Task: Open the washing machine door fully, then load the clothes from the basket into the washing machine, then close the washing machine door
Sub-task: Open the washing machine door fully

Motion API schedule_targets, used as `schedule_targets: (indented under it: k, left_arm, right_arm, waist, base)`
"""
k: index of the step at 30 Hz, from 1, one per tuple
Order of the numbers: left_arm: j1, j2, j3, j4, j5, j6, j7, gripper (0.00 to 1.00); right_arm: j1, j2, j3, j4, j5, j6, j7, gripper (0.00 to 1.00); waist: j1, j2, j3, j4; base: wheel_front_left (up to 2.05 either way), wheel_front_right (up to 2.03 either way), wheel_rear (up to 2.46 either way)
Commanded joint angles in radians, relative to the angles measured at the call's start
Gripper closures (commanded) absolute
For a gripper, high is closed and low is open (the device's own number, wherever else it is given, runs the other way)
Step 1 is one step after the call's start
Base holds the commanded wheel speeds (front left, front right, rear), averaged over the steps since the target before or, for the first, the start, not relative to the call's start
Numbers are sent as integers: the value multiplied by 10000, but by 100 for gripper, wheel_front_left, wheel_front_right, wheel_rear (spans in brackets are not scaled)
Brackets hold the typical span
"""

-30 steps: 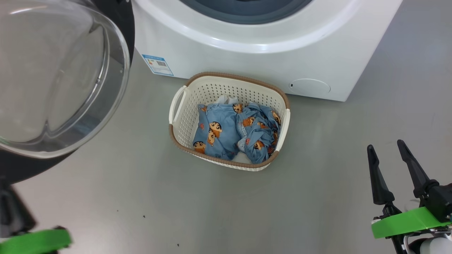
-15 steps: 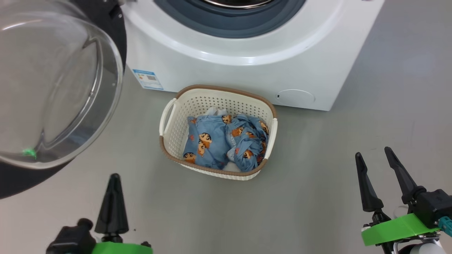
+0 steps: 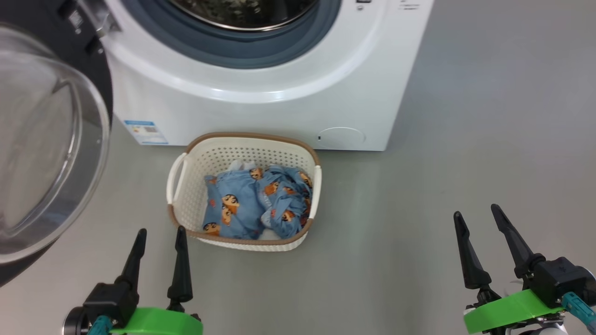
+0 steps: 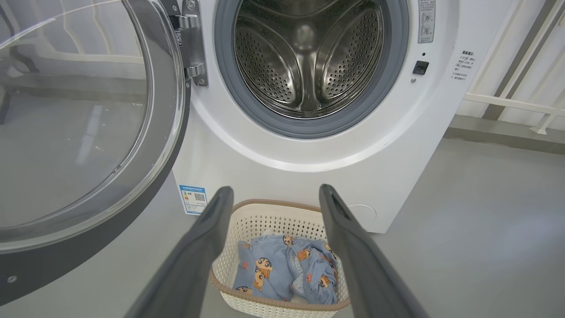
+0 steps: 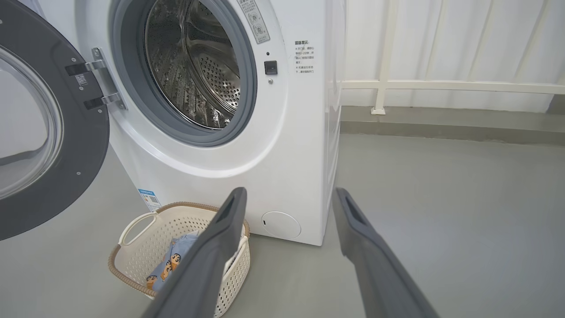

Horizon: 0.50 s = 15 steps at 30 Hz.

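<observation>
Grey floor (image 3: 419, 209): basket (image 3: 192, 195) just ahead of left gripper (image 3: 161, 229).

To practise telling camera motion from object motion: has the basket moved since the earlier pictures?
No. The basket sits between the label and the cap as before; the camera shifted.

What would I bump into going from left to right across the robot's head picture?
washing machine door → left gripper → basket with the clothes in it → right gripper
</observation>
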Motion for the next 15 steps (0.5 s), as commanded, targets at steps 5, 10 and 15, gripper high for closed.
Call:
schedule_targets:
  k: [5,10,15]
  left_arm:
    - [-383,259,341,-30,200,223,140,0]
    - [-411,358,346,-1,195,279,210,0]
    - [-291,441,404,16,142,353,263,0]
  right_arm:
    - [-8,35,350,-241,49,62,-146,0]
    - [143,111,449,-296,67,62,-173,0]
    - [333,166,485,-322,81,62,-185,0]
  waist:
    - [0,0,-320,-759]
    - [0,0,-581,-1302]
    - [0,0,-883,-1620]
  base:
    - [0,0,0]
    - [0,0,0]
    - [0,0,0]
